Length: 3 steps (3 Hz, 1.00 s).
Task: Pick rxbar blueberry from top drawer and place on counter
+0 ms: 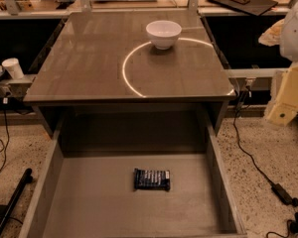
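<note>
1. The top drawer (pixel 48 182) is pulled open at the near edge of the camera view, and its flat grey floor is seen from above.
2. The rxbar blueberry (pixel 152 179) is found lying flat on that floor, roughly midway between the side walls and well apart from each of them. Its long axis runs left to right across the view, parallel with the drawer front.
3. The right gripper is to be seen at the far right edge of the view, released and holding nothing. The bar lies to the left of it and lower down. The pale rounded shape (pixel 295 29) at the far right edge belongs to the robot.
4. It is judged that the pick has not begun. A descent from above would be called for, with the closing direction set across the bar's short width, that is, from near to far.
5. Beyond the drawer, the counter (pixel 79 68) is crossed by a bright arc (pixel 125 66).
6. Farthest back, a white bowl (pixel 163 33) stands on the counter, touching the arc. Bare counter for the placement is left nearer the drawer.
</note>
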Each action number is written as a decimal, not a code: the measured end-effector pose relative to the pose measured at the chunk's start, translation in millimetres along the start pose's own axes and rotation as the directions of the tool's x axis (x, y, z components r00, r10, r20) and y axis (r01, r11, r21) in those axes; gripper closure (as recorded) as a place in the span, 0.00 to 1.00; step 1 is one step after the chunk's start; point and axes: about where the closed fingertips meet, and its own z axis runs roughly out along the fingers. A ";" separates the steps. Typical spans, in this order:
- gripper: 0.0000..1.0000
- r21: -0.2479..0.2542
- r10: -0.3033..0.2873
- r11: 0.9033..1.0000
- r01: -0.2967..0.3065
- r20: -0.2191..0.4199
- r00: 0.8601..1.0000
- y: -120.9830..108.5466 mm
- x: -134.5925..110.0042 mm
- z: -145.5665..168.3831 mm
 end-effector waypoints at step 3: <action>0.00 -0.017 0.013 1.000 -0.013 -0.016 1.000 17.9 7.7 5.1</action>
